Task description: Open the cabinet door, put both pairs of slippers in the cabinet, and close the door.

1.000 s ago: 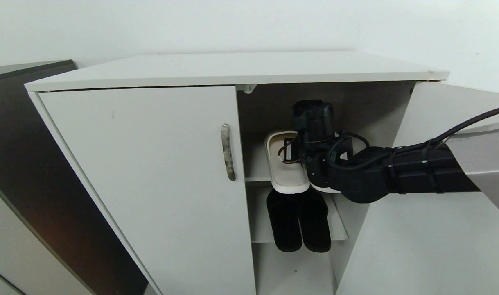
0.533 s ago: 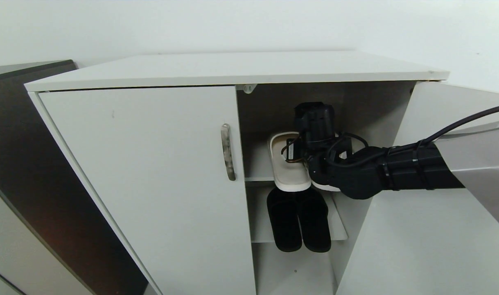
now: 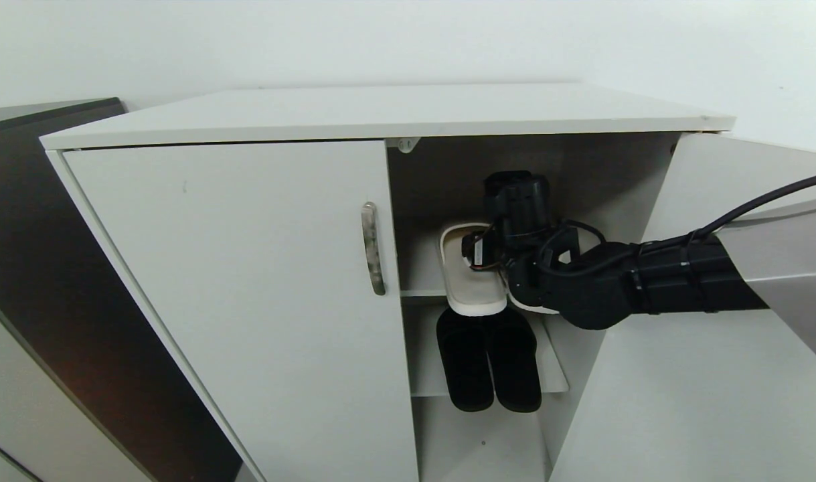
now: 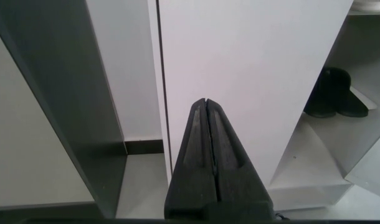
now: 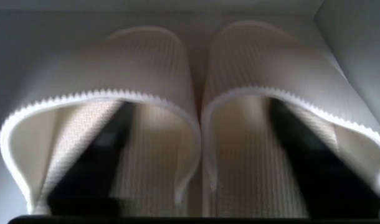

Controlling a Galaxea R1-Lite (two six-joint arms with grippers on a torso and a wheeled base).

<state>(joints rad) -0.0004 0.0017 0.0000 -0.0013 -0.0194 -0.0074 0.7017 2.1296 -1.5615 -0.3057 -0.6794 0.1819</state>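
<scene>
The white cabinet (image 3: 381,114) has its right door (image 3: 682,402) swung open and its left door (image 3: 247,301) closed. A pair of white slippers (image 3: 471,281) lies on the upper shelf, heels hanging over the shelf's front edge. My right arm (image 3: 622,284) is stretched into the cabinet. In the right wrist view my right gripper (image 5: 196,109) is open, with one finger inside each white slipper (image 5: 146,68). A pair of black slippers (image 3: 488,361) rests on the shelf below. My left gripper (image 4: 205,106) is shut on nothing, low in front of the closed door.
The closed door carries a metal handle (image 3: 373,249) by its inner edge. A dark panel (image 3: 46,268) leans to the left of the cabinet. The bottom compartment (image 3: 481,442) lies under the black slippers.
My right gripper opened inside the cabinet, and the white slippers' toe end dropped lower onto the upper shelf. The black slippers and both doors kept still.
</scene>
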